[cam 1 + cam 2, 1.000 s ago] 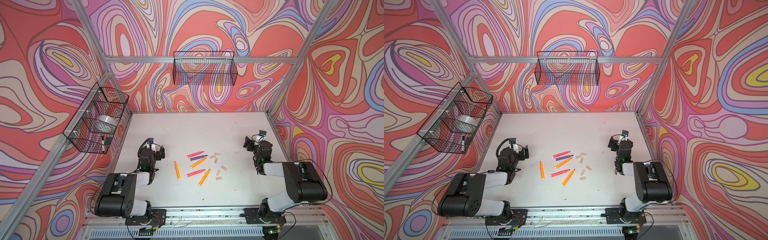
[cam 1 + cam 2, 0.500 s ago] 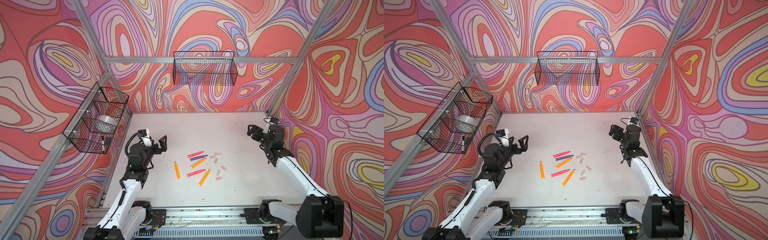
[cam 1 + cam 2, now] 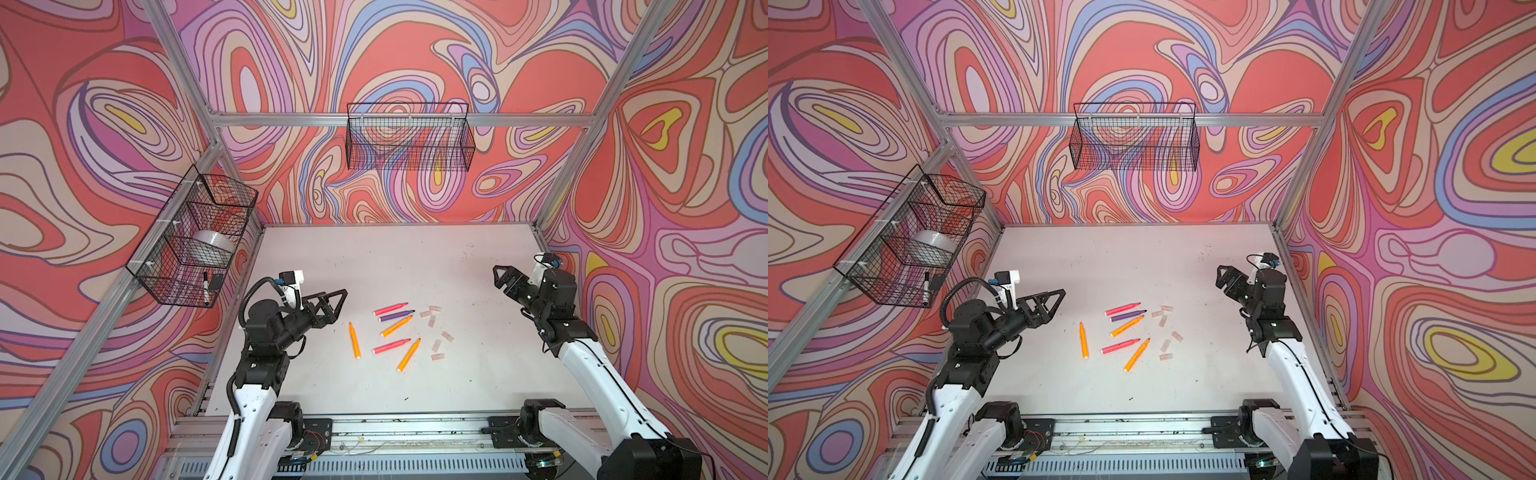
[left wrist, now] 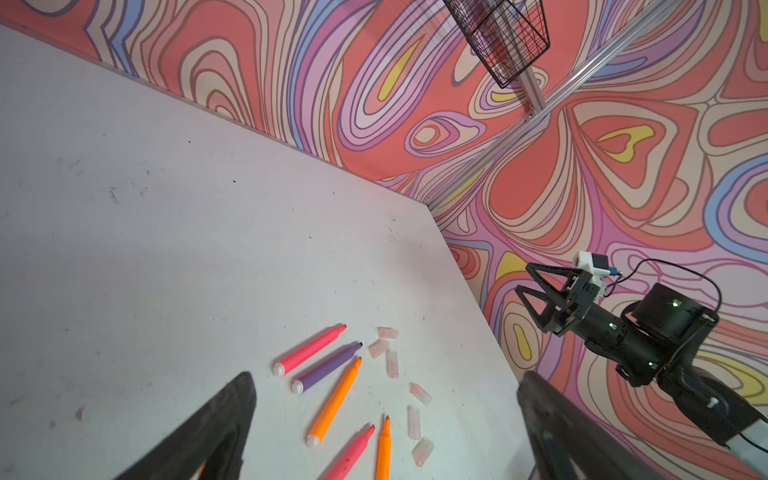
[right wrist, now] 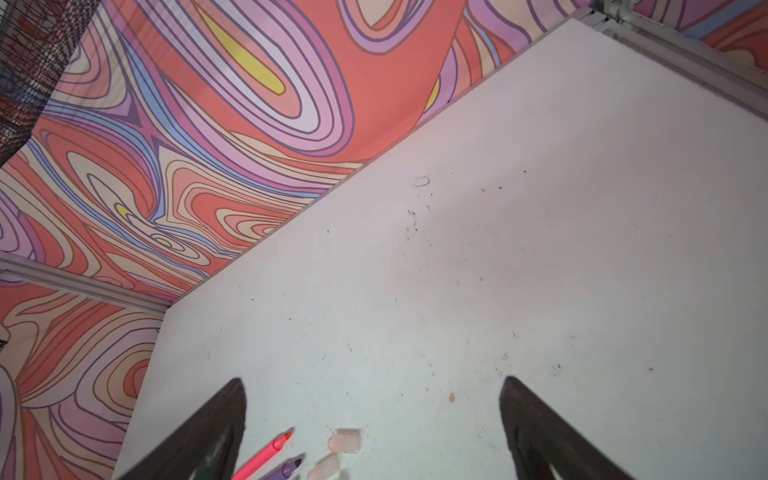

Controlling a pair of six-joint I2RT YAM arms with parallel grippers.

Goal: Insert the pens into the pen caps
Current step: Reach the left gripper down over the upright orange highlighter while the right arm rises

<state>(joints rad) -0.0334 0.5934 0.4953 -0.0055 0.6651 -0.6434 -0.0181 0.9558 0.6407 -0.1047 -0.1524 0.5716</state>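
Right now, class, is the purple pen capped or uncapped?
Uncapped. The purple pen shows its dark tip bare, and the pen caps lie loose beside it, none fitted on it.

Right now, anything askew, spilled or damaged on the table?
Nothing stands out. Six pens lie uncapped at mixed angles on the table, with six pen caps scattered loose beside them. Nothing looks broken or spilled.

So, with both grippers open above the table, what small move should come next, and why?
Probably lower the left gripper onto the lone orange pen, the nearest to it: every pen lies uncapped, the pen caps lie loose beside them, nothing is held.
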